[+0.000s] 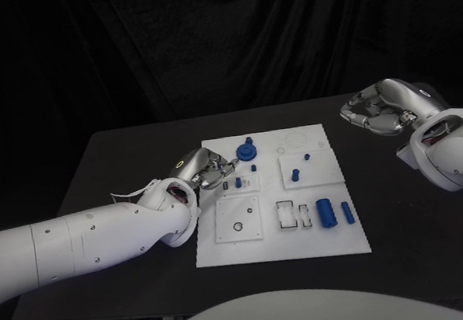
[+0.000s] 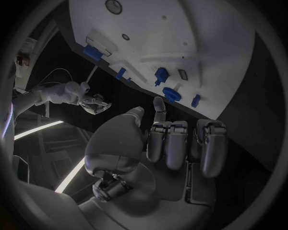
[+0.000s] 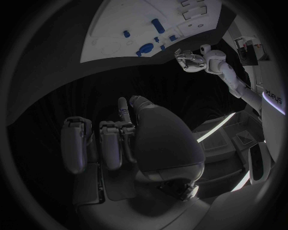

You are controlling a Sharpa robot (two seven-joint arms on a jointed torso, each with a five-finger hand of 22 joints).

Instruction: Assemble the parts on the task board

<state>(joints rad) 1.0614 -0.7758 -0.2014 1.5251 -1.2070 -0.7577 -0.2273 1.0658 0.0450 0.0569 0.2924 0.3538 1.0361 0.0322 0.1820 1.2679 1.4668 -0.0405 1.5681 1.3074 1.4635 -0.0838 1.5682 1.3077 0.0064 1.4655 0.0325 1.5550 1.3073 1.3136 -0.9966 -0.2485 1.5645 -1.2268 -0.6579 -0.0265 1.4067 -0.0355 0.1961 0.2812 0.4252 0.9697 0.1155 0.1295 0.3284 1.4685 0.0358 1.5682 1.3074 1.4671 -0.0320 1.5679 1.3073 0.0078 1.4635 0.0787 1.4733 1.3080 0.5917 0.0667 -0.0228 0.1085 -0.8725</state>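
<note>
The white task board [image 1: 309,245] lies in the middle of the black table. A round blue part [image 1: 246,152] stands near its far edge, with small blue pegs [image 1: 296,174] around it. A larger blue cylinder [image 1: 326,212] and a slimmer one [image 1: 348,211] lie near the front right. My left hand [image 1: 204,168] hovers at the board's left edge, beside the round part [image 2: 172,94], its fingers [image 2: 174,143] curled in on nothing. My right hand [image 1: 378,110] hangs off the board's far right corner, fingers [image 3: 114,139] curled, holding nothing.
The board [image 2: 198,33] carries a square plate with a round hole [image 1: 238,226] and white slotted pieces [image 1: 288,214] near the front. Bare black table [image 1: 419,224] surrounds the board. Black curtain hangs behind the table.
</note>
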